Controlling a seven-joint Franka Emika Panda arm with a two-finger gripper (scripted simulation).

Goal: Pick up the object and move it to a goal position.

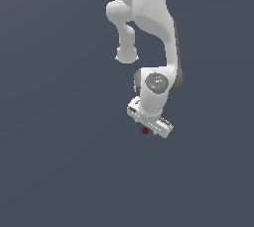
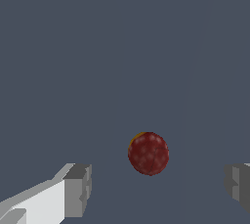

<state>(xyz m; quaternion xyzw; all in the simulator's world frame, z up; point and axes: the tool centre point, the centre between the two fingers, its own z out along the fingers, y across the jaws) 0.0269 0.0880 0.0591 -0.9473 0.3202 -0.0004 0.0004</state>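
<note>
— Where is your claw at this moment?

— My claw (image 1: 150, 128) hangs low over the plain grey bench (image 1: 59, 161), at the end of my white arm (image 1: 154, 23), which reaches down from the far edge. No near edge or corner of the bench shows, so I cannot place it closer than that.

— Is it holding anything?

— No. In the wrist view my fingers (image 2: 77, 190) stand spread wide, one at each side, pinching nothing.

— And the object?

— The object (image 2: 148, 153), a dark red roundish lump with a small orange spot on its rim, lies on the bench between my two fingers, touching neither. In the exterior view it shows as a tiny red speck just below my claw.
</note>
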